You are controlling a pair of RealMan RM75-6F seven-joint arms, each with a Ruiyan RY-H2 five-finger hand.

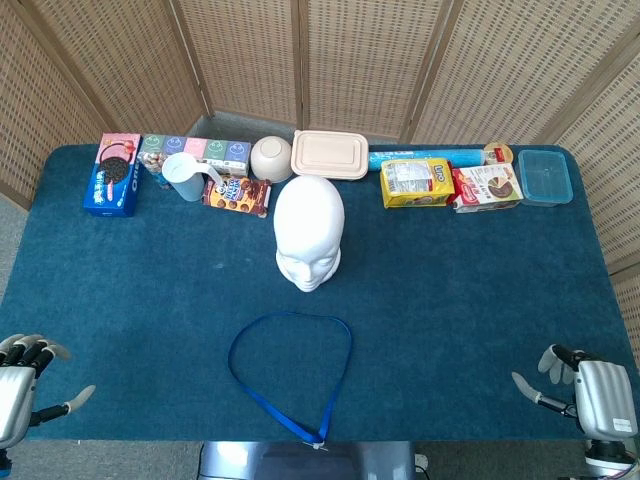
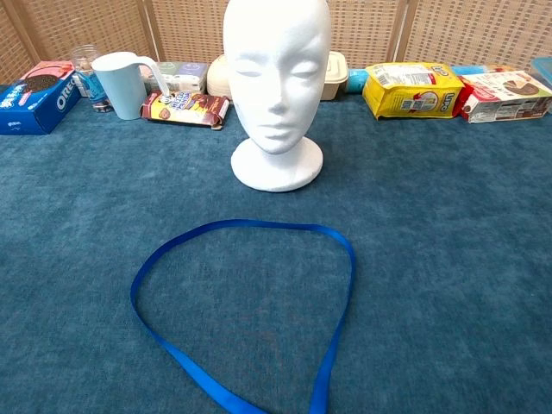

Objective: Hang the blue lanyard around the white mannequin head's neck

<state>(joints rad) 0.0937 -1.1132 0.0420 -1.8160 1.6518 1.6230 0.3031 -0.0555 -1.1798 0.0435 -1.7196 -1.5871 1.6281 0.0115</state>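
Observation:
The white mannequin head (image 1: 309, 230) (image 2: 277, 73) stands upright in the middle of the blue table, facing me. The blue lanyard (image 1: 290, 372) (image 2: 245, 228) lies flat as an open loop in front of it, its ends meeting at the near table edge. My left hand (image 1: 22, 385) hovers above the near left corner with fingers spread and nothing in it. My right hand (image 1: 585, 392) hovers above the near right corner, also holding nothing. Both hands are far from the lanyard. Neither hand shows in the chest view.
Along the back edge stand an Oreo box (image 1: 113, 174), a white pitcher (image 1: 185, 176), a cookie packet (image 1: 237, 195), a bowl (image 1: 271, 157), a beige lidded container (image 1: 331, 153), a yellow packet (image 1: 417, 182), a red-and-white box (image 1: 486, 187) and a blue tub (image 1: 545, 176).

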